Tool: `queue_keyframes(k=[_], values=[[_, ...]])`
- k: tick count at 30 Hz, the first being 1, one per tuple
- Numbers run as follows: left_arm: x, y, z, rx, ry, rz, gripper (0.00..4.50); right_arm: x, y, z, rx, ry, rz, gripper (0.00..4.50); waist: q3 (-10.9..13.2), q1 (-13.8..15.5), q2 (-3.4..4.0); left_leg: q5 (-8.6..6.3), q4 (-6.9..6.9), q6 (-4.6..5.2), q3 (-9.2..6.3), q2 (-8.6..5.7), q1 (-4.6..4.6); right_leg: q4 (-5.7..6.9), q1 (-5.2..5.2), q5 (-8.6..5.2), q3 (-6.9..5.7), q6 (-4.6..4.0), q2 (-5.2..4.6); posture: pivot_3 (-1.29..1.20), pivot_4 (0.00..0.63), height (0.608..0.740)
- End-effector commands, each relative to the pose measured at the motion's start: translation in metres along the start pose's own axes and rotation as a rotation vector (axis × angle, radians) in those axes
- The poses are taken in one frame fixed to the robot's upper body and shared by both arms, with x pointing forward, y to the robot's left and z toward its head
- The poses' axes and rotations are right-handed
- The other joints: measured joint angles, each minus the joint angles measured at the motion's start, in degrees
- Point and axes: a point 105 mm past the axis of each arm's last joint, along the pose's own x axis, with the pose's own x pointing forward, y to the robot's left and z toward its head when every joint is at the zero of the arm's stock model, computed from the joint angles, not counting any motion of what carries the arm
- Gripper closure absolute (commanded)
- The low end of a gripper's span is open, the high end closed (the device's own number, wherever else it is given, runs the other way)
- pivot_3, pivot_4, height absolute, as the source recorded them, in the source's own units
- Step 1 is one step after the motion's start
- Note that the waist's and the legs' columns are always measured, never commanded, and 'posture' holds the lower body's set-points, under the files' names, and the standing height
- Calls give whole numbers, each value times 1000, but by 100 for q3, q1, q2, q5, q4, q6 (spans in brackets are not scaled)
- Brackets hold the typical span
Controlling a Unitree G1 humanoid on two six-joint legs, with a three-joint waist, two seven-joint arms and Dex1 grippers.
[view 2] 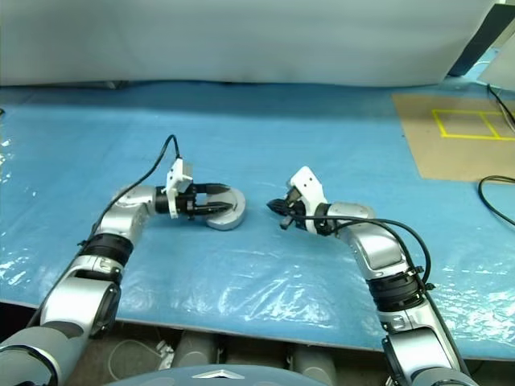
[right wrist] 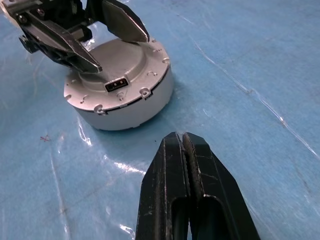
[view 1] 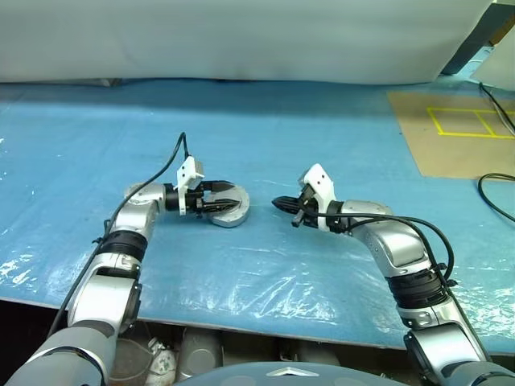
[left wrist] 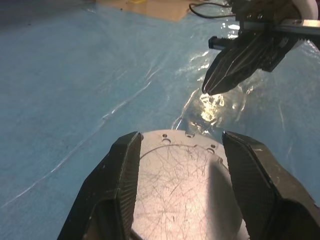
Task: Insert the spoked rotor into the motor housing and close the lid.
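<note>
The motor housing (right wrist: 135, 107), a short silver cylinder, stands on the blue sheet (view 1: 322, 145) with the lid (right wrist: 127, 65) lying on top, plain pale grey face up. A thin seam runs between them. My left gripper (view 1: 232, 194) reaches in level from the left. Its two black fingers (left wrist: 125, 170) are spread open just over the lid's top, their tips near its rim. My right gripper (right wrist: 182, 136) is shut and empty. It points at the housing from the right, a short gap away, and its tip also appears beyond the lid (left wrist: 207, 90). The spoked rotor is hidden.
A brown cardboard sheet (view 1: 459, 133) marked with yellow tape lies at the far right, with a black cable (view 1: 495, 193) looping beside it. A white cover (view 1: 241, 40) hangs along the far side. The table's front edge (view 1: 241, 326) runs close below both arms.
</note>
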Motion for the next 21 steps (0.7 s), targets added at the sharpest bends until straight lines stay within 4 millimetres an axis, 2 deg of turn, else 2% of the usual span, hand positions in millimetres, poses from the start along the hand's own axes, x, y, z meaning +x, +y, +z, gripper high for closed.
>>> queue_keyframes(k=[1, 5, 11, 15, 18, 21], values=[[1, -11, 30, 19, -99, -39, 1778, -7, 5, 32, -3, -128, 56, 4465, 1, -3, -1, 0, -3, 0, 0, -1, -9, -3, -8, 2, 0, 2, 0, 0, 150, 740], [-7, -28, 59, 70, -176, -54, 1778, -7, 9, 50, -14, -184, 121, 4465, 1, -26, -1, 4, -13, 6, 0, 3, -30, 0, -36, 3, -4, 1, 7, 0, 150, 740], [-32, -39, 72, 79, -225, 62, 1778, 2, 23, 57, -91, -156, 215, 4465, 1, -65, 2, 1, -21, 1, 3, 9, -27, -8, -34, 1, -7, -1, 16, 0, 150, 740], [-57, -34, 61, 80, -256, 284, 1778, 22, 22, 62, -177, -152, 192, 3634, 1, -153, 2, 0, -18, 0, 3, 9, -27, -8, -33, 2, -7, 0, 15, 0, 150, 740], [-72, -34, 44, 80, -240, 418, 1778, 34, 20, 69, -216, -174, 193, 2633, 1, -183, 2, 0, -14, 0, 4, 13, -23, -9, -30, 1, -6, -1, 15, 0, 150, 740], [-80, -40, 33, 56, -247, 496, 1778, 46, 26, 66, -228, -167, 241, 1679, 1, -182, 1, 0, -14, 0, 6, 12, -25, -12, -30, 1, -5, -1, 15, 0, 150, 740]])
